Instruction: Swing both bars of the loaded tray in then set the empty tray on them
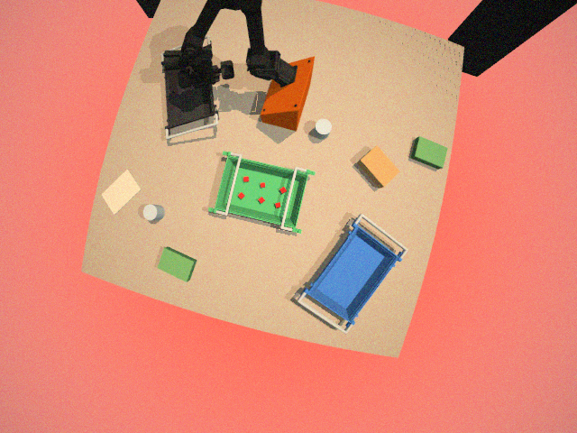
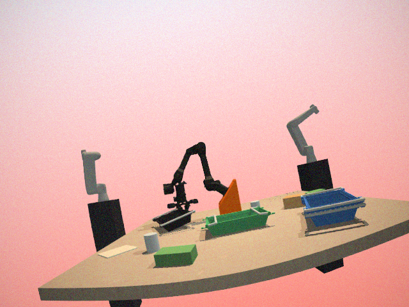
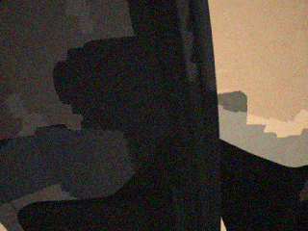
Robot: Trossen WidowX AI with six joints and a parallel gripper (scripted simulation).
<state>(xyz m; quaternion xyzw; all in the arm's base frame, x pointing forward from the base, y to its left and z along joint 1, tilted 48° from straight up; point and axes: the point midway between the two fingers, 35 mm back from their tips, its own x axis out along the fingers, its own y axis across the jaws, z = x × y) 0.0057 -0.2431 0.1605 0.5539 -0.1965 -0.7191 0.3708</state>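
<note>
The green tray stands mid-table with several small red blocks inside. Its two white bars, one at the left and one at the right, lie in across its top near the ends. The empty black tray is at the upper left of the top view, with a white bar swung out beyond its lower end. My gripper points down and is shut on the black tray's long side wall, one finger inside and one outside. The fingertips are dark and partly hidden.
An empty blue tray stands at the right, bars out. The orange arm mount is right of the black tray. Two white cylinders, two green blocks, an orange block and a cream plate lie around.
</note>
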